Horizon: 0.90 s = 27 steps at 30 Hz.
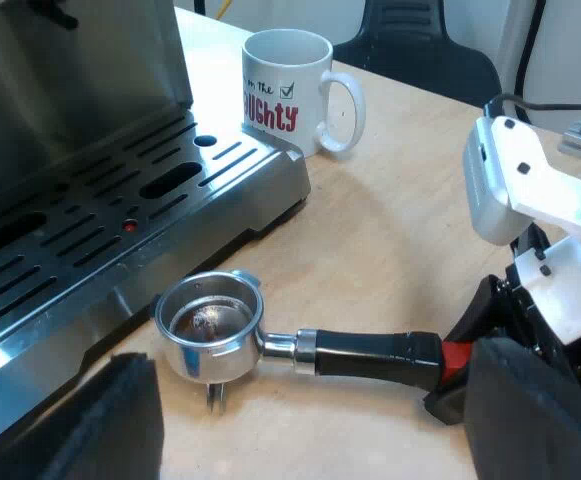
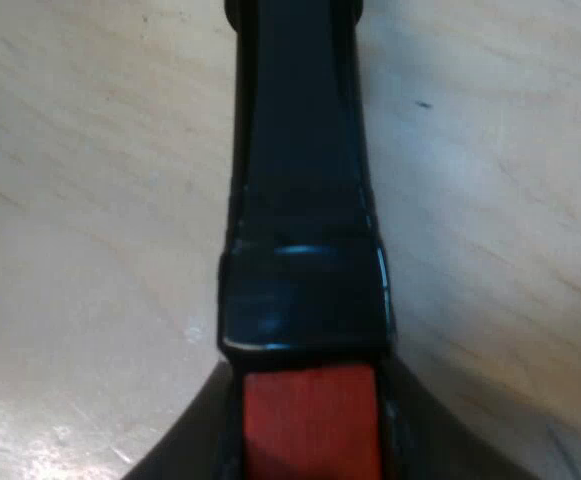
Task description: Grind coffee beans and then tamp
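Observation:
The metal holder [image 1: 210,325] lies flat on the wooden table beside the espresso machine's drip tray [image 1: 120,215]. Its basket shows bare metal with a dark smear inside. The dark handle [image 1: 365,353] runs away from the machine to its red end [image 1: 454,360]. My right gripper [image 1: 462,378] is at that red end, black fingers on either side. Seen from the right wrist, the handle [image 2: 305,200] and red end [image 2: 310,420] sit tight between the fingers of my right gripper [image 2: 310,445]. My left gripper [image 1: 310,440] hangs open above the holder, fingers wide apart.
A white mug [image 1: 290,90] with red lettering stands on the table by the drip tray's corner. The machine's steel front [image 1: 70,60] rises behind the tray. Bare wooden table [image 1: 410,220] lies between mug and holder. A dark chair stands beyond the table edge.

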Each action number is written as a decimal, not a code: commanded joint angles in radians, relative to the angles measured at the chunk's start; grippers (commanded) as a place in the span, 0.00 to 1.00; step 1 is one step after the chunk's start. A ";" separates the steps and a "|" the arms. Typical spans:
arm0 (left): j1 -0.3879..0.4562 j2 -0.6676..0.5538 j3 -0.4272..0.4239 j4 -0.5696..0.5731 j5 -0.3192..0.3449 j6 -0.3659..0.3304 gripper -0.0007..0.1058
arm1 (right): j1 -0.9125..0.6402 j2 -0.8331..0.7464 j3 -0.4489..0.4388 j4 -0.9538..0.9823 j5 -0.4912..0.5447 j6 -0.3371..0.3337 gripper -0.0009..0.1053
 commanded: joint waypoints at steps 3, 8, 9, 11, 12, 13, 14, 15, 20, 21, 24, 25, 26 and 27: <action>-0.004 -0.004 -0.001 -0.004 -0.013 -0.001 0.61 | -0.003 -0.002 -0.010 -0.034 0.031 -0.012 0.02; -0.004 -0.004 -0.001 -0.004 -0.013 -0.001 0.61 | -0.003 -0.002 -0.010 -0.029 0.029 -0.008 0.35; -0.004 -0.004 -0.001 -0.004 -0.013 -0.001 0.61 | -0.003 -0.002 -0.010 -0.029 0.029 -0.008 0.44; -0.004 -0.004 -0.001 -0.004 -0.013 -0.001 0.61 | -0.003 -0.002 -0.010 -0.025 0.030 -0.008 0.57; -0.004 -0.004 -0.001 -0.004 -0.013 -0.001 0.61 | -0.003 -0.002 -0.010 -0.019 0.030 -0.008 0.62; -0.004 -0.004 -0.001 -0.004 -0.013 -0.001 0.61 | -0.003 -0.002 -0.010 -0.009 0.030 -0.008 0.64; -0.004 -0.004 -0.001 -0.004 -0.013 -0.001 0.61 | -0.003 -0.002 -0.010 -0.006 0.030 -0.008 0.65; -0.004 -0.004 -0.001 -0.004 -0.013 -0.001 0.61 | -0.003 -0.002 -0.010 0.022 0.030 -0.008 0.64; -0.004 -0.004 -0.001 -0.004 -0.013 -0.001 0.61 | -0.003 -0.012 -0.010 0.107 -0.010 -0.008 0.64; -0.004 -0.004 -0.001 -0.004 -0.013 -0.001 0.61 | -0.003 -0.018 -0.013 0.127 -0.023 -0.008 0.64; -0.004 -0.004 -0.001 -0.004 -0.013 -0.001 0.61 | -0.003 -0.039 -0.030 0.196 -0.033 -0.008 0.64; -0.004 -0.004 -0.001 -0.004 -0.013 -0.001 0.61 | -0.003 -0.048 -0.042 0.238 -0.033 -0.008 0.64; -0.004 -0.004 -0.001 -0.004 -0.013 -0.001 0.61 | -0.003 -0.056 -0.050 0.260 -0.030 -0.008 0.64; -0.004 -0.004 -0.001 -0.004 -0.013 -0.001 0.61 | -0.003 -0.065 -0.062 0.304 -0.029 -0.008 0.64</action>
